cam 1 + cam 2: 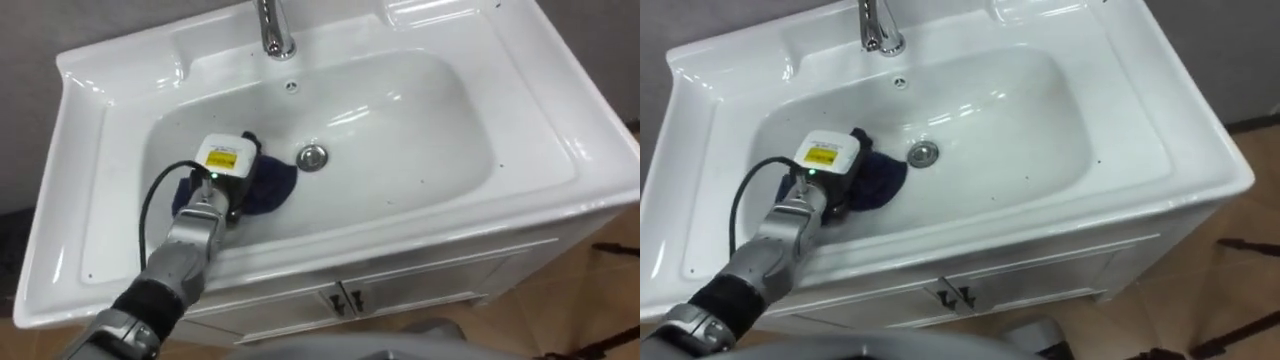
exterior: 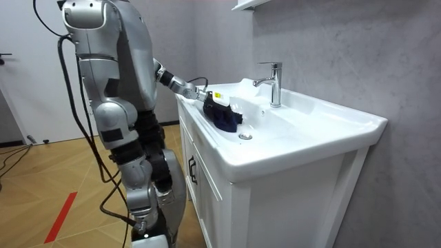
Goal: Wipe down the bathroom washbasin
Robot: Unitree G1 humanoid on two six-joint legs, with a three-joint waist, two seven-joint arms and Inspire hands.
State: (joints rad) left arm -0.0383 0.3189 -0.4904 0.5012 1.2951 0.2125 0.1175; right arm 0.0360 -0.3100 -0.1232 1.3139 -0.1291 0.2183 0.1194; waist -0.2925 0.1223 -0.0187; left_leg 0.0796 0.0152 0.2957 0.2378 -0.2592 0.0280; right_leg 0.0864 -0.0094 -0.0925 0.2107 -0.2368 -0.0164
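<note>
A white basin (image 1: 420, 190) with a round drain (image 1: 312, 156) and a chrome tap (image 1: 272, 30) lies below me. A dark blue cloth (image 1: 268, 184) rests bunched on the basin floor, just left of the drain. My left hand (image 1: 228, 162) reaches in from the lower left and sits on top of the cloth with its fingers curled down onto it. In the room view the same left hand (image 2: 215, 100) holds the cloth (image 2: 226, 118) inside the basin (image 2: 310, 138). My right arm (image 2: 114, 117) hangs bent at my side.
The basin tops a white cabinet with two doors and small handles (image 1: 343, 298). I stand close against the cabinet front (image 2: 207, 179) on a wooden floor (image 2: 41, 193). A grey wall (image 2: 344, 48) rises behind the tap (image 2: 274, 83).
</note>
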